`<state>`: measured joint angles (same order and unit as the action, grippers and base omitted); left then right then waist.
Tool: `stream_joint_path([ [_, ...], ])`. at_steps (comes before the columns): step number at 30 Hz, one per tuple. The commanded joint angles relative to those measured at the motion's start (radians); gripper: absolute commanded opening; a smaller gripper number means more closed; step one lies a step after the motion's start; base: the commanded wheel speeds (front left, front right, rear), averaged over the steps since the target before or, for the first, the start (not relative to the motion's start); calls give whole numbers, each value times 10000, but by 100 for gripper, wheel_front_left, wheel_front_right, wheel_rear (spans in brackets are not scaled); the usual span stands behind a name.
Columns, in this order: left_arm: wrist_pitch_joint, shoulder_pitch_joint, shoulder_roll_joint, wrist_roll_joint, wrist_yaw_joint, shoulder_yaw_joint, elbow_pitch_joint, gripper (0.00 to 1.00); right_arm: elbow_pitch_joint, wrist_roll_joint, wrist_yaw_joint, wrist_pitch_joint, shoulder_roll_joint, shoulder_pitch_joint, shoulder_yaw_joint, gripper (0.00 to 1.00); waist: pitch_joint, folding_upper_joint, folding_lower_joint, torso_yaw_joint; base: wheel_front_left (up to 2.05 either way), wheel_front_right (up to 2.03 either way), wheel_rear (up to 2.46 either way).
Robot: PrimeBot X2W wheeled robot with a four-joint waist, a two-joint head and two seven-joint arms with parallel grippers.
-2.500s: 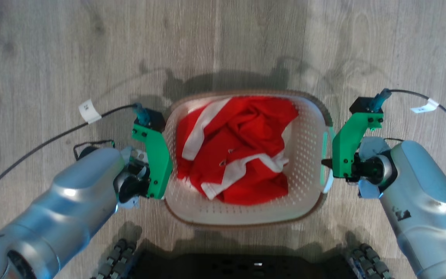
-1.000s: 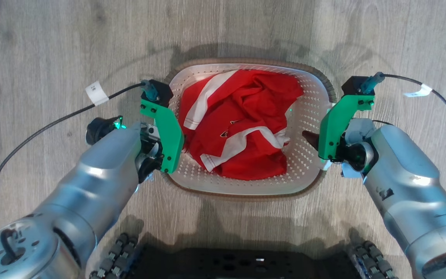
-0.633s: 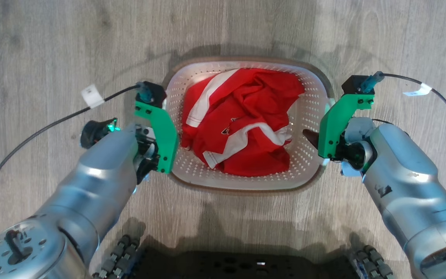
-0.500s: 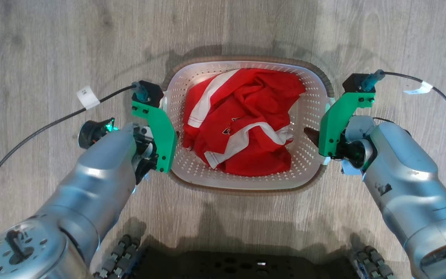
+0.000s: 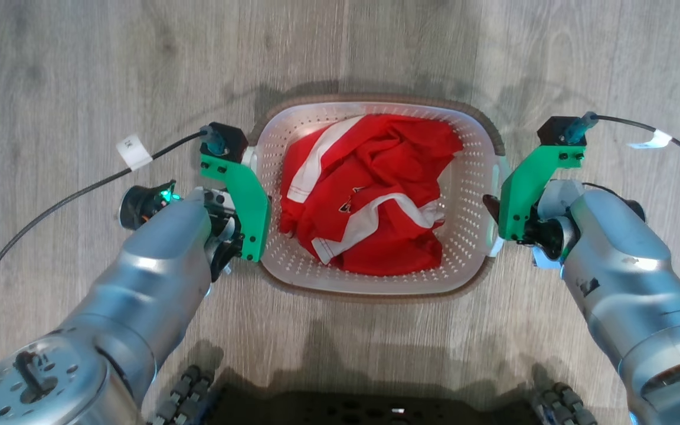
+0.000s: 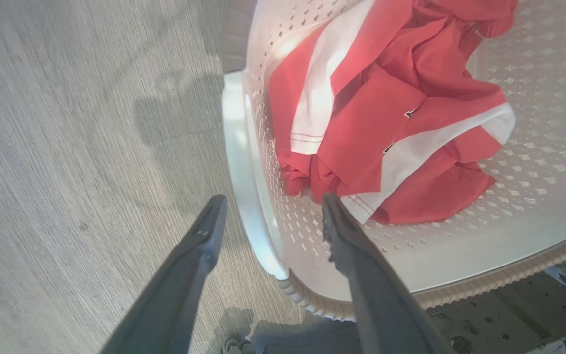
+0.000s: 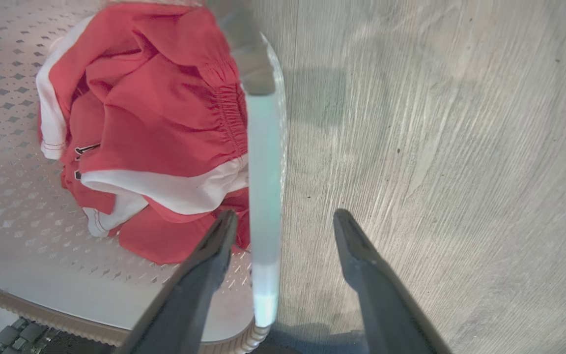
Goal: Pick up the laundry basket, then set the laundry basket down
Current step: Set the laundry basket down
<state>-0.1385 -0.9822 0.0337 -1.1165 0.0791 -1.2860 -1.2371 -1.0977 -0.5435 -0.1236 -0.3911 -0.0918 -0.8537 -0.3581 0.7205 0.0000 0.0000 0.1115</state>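
At the far left, grey wood-grain floor, matte and finely streaked. Next, the left end effector, spread wide and gripping nothing, straddling the smooth white left handle of the laundry basket: one dark tapered finger out over the floor, the other inside the wall, clear of the handle on both sides. Seems to rest on the floor midway between the two arms, long axis running left to right, a handle at each short end and each arm equally near its own. Rounded-rectangular, cream plastic, walls pierced with small diamond holes, ribbed brown rim. Inside, a crumpled red garment with white stripes, soft and loose, heaped around the middle. At the right, the right end effector, likewise wide open and empty, with the pale right handle standing between its fingers, closer to the inner one; contact there impossible to tell. Any lift from here likely hinges on both pairs of fingers closing squarely across those handles.
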Motion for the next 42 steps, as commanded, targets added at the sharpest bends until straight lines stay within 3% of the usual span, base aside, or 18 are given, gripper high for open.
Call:
stream_joint_path([
  [1,84,112,168,-68,-38,113,0,100,90,62,-71,84,329,230,-121,100,-92,0,0,-16,0,0,0],
  [8,402,482,167,-159,-142,123,-161,100,-291,-102,-71,384,400,344,-97,100,-909,0,0,-93,0,0,0],
  [13,1312,764,198,4,-140,133,-294,100,166,-701,-71,1030,411,723,-322,100,-1895,0,0,-182,0,0,0],
  [17,2644,967,356,68,-306,230,-350,100,981,-1325,-71,2140,413,1140,-721,100,-2881,0,0,-362,0,0,0],
  [20,3599,1107,508,39,-449,419,-363,100,1312,-1144,-71,3463,413,1308,-1062,100,-3583,0,0,-526,0,0,0],
  [24,3985,1071,750,170,-734,851,17,100,1620,-1208,-71,5159,414,1516,-1088,100,-4433,0,0,-623,0,0,0],
  [29,3999,1462,1756,1494,-1656,2794,2650,100,2134,-1181,-71,6421,414,1732,-723,100,-5268,0,0,-747,0,0,0],
  [31,4000,2064,2170,2374,-2087,3850,4053,100,2547,-1028,-71,6507,414,1878,-391,100,-5517,0,0,-815,0,0,0],
  [32,4000,2880,2487,3396,-2514,4978,5575,100,3384,-648,-71,6520,414,2138,186,100,-5710,0,0,-903,0,0,0],
  [33,4001,3356,2588,3885,-2680,5496,6266,100,3852,-425,-71,6522,414,2351,418,100,-5788,0,0,-947,0,0,0],
  [34,4001,3356,2588,3885,-2680,5496,6266,100,3852,-425,-71,6522,414,2351,418,100,-5788,0,0,-947,0,0,0],
  [35,4001,4349,2650,4701,-2894,6433,7442,100,4791,-15,-71,6524,414,2856,758,100,-5962,0,0,-1034,0,0,0],
  [38,4001,5261,2596,5396,-2958,7231,8405,100,5670,286,-71,6525,415,3395,947,100,-6119,0,0,-1105,0,0,0],
  [42,4002,6729,2201,6561,-2923,8662,9964,100,7100,742,-71,6526,415,4412,1108,100,-6371,0,0,-1184,0,0,0],
])
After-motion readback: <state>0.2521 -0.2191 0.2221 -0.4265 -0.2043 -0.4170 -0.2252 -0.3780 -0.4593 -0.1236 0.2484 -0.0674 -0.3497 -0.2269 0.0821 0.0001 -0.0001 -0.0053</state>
